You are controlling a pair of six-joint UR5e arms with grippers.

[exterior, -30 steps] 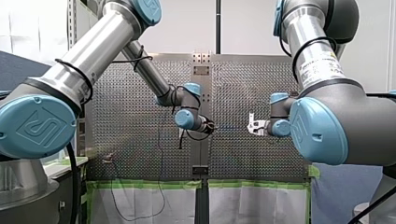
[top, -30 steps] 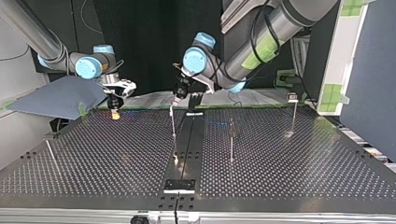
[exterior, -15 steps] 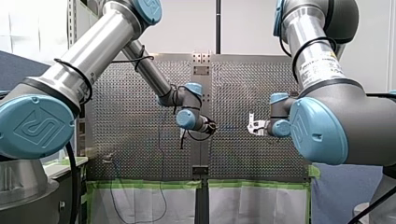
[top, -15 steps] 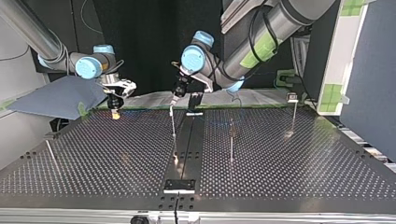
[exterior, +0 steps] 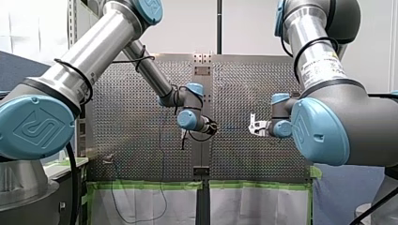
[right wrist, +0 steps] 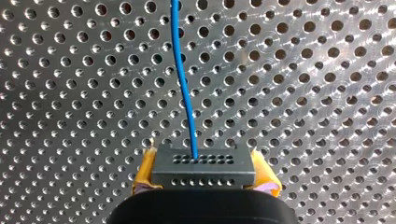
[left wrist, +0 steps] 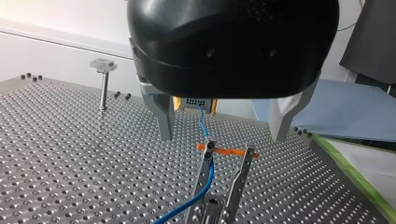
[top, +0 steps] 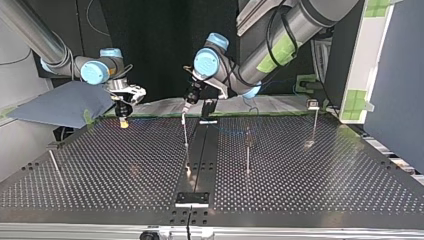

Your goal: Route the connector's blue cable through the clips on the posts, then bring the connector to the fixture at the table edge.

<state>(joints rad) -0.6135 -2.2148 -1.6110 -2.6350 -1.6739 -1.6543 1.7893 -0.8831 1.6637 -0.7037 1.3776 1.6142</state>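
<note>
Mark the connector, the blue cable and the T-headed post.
connector (right wrist: pixel 204 165), right wrist view, front face.
blue cable (right wrist: pixel 183 93), right wrist view, mid-run ahead of the connector.
post (left wrist: pixel 103 88), left wrist view, shaft.

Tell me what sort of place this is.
Likely a robotics lab bench: my left arm and my right arm reach over a perforated table with clip posts, and a blue cable leaves a connector.

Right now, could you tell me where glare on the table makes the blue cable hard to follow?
Right wrist view: ring-shaped glints on the perforated table, yet the blue cable stands out down to the connector. Left wrist view: even light, cable plain at the clip. Top view: a bright glint at the foot of a post; cable barely traceable.
</note>
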